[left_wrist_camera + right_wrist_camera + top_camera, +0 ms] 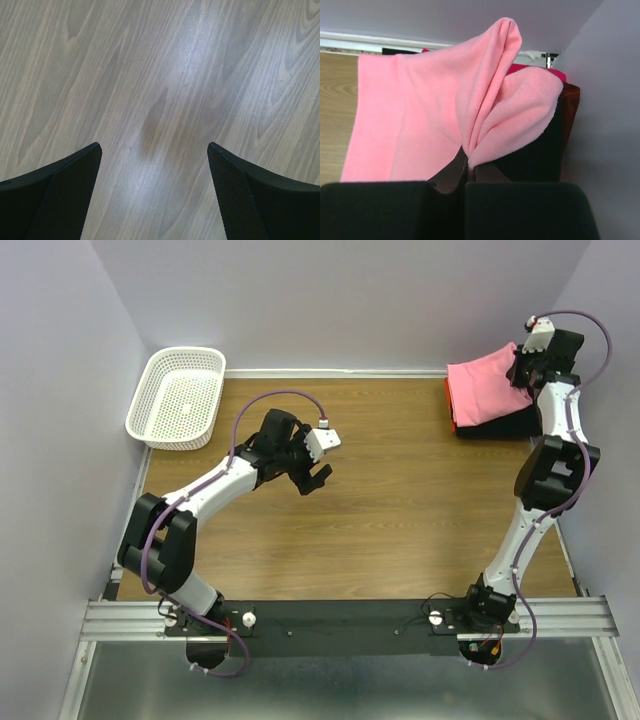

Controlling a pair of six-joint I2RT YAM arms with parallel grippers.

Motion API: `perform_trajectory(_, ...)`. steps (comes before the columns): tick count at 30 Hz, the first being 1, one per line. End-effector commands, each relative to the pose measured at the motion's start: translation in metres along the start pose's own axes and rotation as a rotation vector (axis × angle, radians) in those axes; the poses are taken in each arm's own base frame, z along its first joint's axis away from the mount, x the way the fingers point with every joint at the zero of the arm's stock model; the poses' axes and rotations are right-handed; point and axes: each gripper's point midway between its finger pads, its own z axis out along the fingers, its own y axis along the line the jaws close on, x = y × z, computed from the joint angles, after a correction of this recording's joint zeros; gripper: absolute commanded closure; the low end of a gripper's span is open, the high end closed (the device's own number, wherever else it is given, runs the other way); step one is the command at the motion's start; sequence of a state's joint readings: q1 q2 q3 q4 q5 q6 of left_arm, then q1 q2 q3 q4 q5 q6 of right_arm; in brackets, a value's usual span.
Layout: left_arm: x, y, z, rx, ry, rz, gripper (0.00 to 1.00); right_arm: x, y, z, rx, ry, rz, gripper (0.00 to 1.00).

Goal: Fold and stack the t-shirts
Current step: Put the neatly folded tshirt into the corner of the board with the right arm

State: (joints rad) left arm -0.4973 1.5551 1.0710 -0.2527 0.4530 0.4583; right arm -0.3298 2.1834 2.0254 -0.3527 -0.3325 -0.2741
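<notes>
A pink t-shirt (482,388) lies on top of a stack of folded shirts (497,426) at the table's far right corner. My right gripper (524,370) is shut on a bunched fold of the pink t-shirt (420,115) and lifts that edge off the stack; its jaws (470,167) pinch the cloth tight. A black shirt (540,150) and a red one show under the pink one. My left gripper (315,480) hangs open and empty over bare wood in the table's middle, its two fingers (60,195) wide apart.
A white plastic basket (178,396) stands at the far left corner. Purple-grey walls close in the table on three sides. The wooden table top (390,510) spreads between the arms.
</notes>
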Motion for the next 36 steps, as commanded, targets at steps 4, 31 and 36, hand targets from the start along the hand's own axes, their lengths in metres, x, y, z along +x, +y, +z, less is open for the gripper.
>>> perform_trajectory(4, 0.000, 0.006, -0.003, -0.019, 0.024, -0.003, 0.06, 0.018, -0.021, 0.021, 0.004, 0.015, -0.076, 0.92)
perform_trajectory(31, -0.006, 0.121, -0.151, -0.443, -0.154, -0.294, 0.06, -0.055, 0.076, -0.142, -0.241, -0.093, 0.245, 0.00)
perform_trajectory(36, 0.010, 0.110, -0.150, -0.455, -0.137, -0.336, 0.06, -0.006, 0.129, -0.162, -0.336, 0.001, 0.273, 0.00)
